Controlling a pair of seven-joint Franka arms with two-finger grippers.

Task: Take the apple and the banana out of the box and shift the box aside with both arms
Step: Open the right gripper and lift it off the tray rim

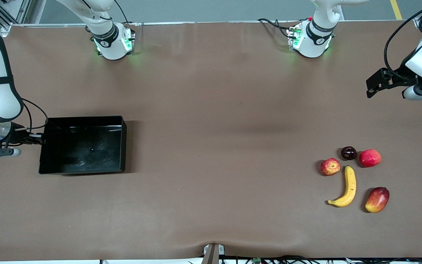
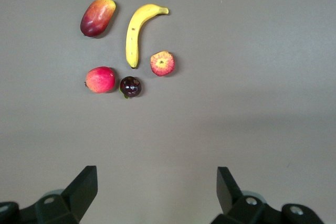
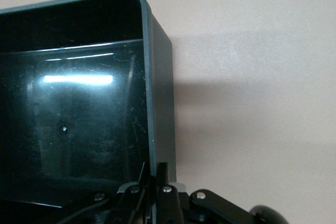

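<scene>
The black box (image 1: 86,119) sits toward the right arm's end of the table and is empty. My right gripper (image 1: 38,139) is shut on the box wall at that end; the right wrist view shows its fingers (image 3: 154,169) clamped on the rim (image 3: 157,77). The yellow banana (image 1: 347,187) and the streaked apple (image 1: 330,166) lie on the table toward the left arm's end; both also show in the left wrist view, banana (image 2: 135,32) and apple (image 2: 162,63). My left gripper (image 1: 369,88) hangs open and empty above the table, over bare cloth apart from the fruits (image 2: 156,184).
A dark purple fruit (image 1: 348,153), a plain red fruit (image 1: 370,158) and a red-yellow mango (image 1: 377,199) lie close around the banana and apple. The two arm bases (image 1: 114,42) stand along the table's edge farthest from the front camera.
</scene>
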